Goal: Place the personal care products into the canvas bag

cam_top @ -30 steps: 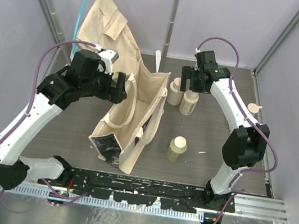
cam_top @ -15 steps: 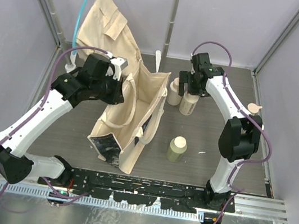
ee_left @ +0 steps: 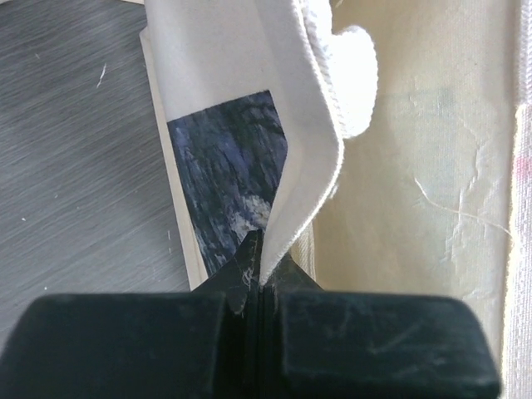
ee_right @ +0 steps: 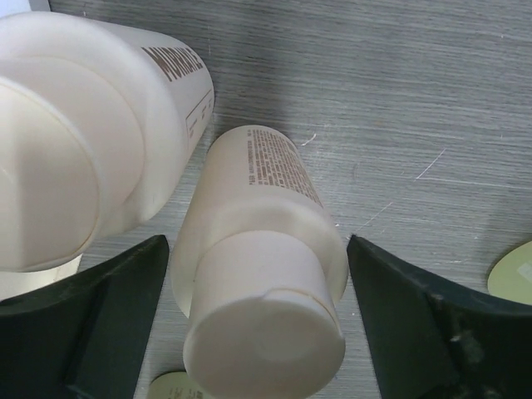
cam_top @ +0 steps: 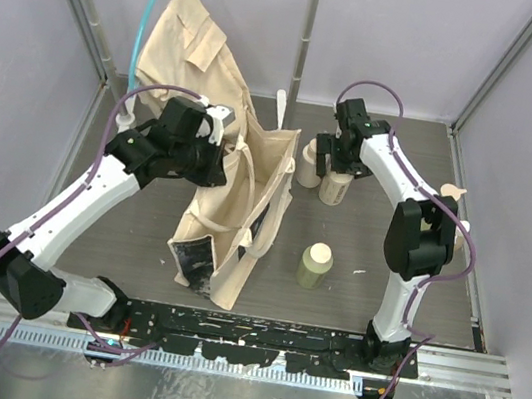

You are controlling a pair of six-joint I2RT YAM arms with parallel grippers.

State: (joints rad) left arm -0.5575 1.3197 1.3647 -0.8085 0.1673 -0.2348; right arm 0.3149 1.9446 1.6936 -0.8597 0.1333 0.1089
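The cream canvas bag (cam_top: 244, 211) stands open mid-table, its dark printed panel (ee_left: 229, 174) at the near end. My left gripper (cam_top: 219, 164) is shut on the bag's left rim cloth (ee_left: 303, 166), which it pinches between its jaws. Two cream bottles stand right of the bag: a wide one (cam_top: 310, 163) and a slimmer one (cam_top: 335, 185). My right gripper (cam_top: 335, 163) is open and straddles the slimmer bottle (ee_right: 258, 274), a finger (ee_right: 91, 324) close on each side. The wide bottle (ee_right: 83, 141) stands just left of it. A yellow-green bottle (cam_top: 314, 265) stands alone nearer the front.
A tan shirt (cam_top: 185, 40) hangs on a teal hanger from the rail at the back left. A vertical rail post (cam_top: 305, 34) rises behind the bag. A small cream disc (cam_top: 452, 192) lies at the table's right edge. Purple walls close in both sides.
My left gripper moved right to the bag and shut on its rim. My right gripper came down and left around the slimmer bottle, and its jaws narrowed.
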